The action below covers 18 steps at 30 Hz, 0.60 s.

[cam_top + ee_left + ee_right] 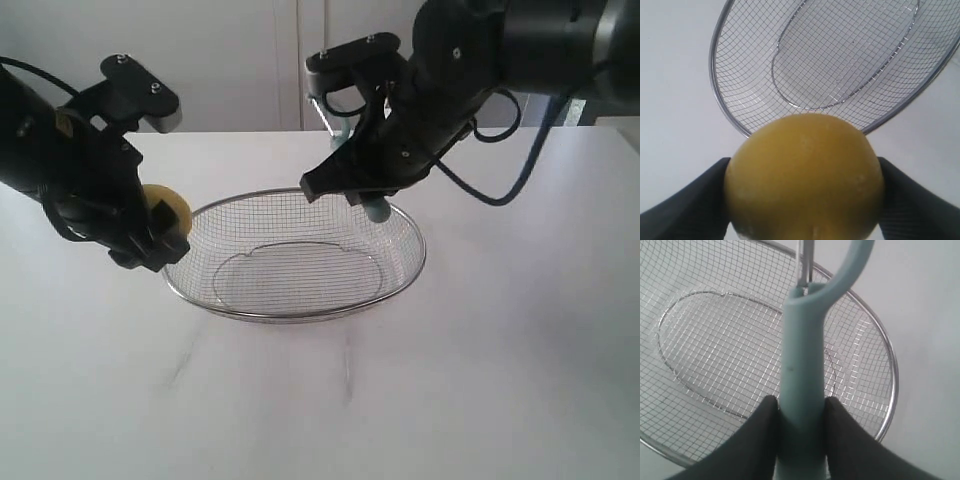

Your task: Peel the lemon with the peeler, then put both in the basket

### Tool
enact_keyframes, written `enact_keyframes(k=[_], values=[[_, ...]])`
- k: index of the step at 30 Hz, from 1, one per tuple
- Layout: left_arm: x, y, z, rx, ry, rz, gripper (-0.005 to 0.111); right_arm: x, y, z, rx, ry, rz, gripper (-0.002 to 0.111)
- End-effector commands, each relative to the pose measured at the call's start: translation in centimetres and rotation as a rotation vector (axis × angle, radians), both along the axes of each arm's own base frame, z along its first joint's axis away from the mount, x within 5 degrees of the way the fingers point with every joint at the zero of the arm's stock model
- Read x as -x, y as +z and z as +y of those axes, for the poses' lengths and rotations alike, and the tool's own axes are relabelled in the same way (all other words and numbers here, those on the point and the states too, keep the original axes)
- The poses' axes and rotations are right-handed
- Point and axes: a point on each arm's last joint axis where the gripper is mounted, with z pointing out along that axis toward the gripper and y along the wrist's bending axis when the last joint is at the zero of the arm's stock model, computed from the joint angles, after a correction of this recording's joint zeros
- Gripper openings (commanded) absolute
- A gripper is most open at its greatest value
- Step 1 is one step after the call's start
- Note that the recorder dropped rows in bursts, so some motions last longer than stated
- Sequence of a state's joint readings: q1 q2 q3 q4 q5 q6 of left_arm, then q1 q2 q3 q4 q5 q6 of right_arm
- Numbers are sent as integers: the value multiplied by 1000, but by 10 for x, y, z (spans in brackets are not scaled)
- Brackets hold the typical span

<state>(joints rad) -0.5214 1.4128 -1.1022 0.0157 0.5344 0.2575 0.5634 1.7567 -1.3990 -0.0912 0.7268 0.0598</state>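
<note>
Your left hand (160, 226) clamps the lemon (170, 207) just beside the basket (300, 316); your right hand (801, 426) grips the peeler (801, 365) above its mesh.

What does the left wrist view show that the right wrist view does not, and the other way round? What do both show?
Only the left wrist view: the lemon, yellow and smooth, gripped on both sides by the left gripper.
Only the right wrist view: the peeler, its pale teal handle gripped by the right gripper, with the curved head above the mesh.
Both: the wire basket, with nothing lying in the part seen, and the white table.
</note>
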Motion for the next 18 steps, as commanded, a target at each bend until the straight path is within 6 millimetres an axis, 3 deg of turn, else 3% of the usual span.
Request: enact_keyframes(k=[1,11,18], values=[[2,2,0,3,-8,4,0,-18,-26,4,-4,-21,6,0],[2,2,0,0,-10,2,0,-30,-59,10,-7,-50,37,0],[2,2,0,0,-10,2,0,-32,-72,11,4,-58,65,0]])
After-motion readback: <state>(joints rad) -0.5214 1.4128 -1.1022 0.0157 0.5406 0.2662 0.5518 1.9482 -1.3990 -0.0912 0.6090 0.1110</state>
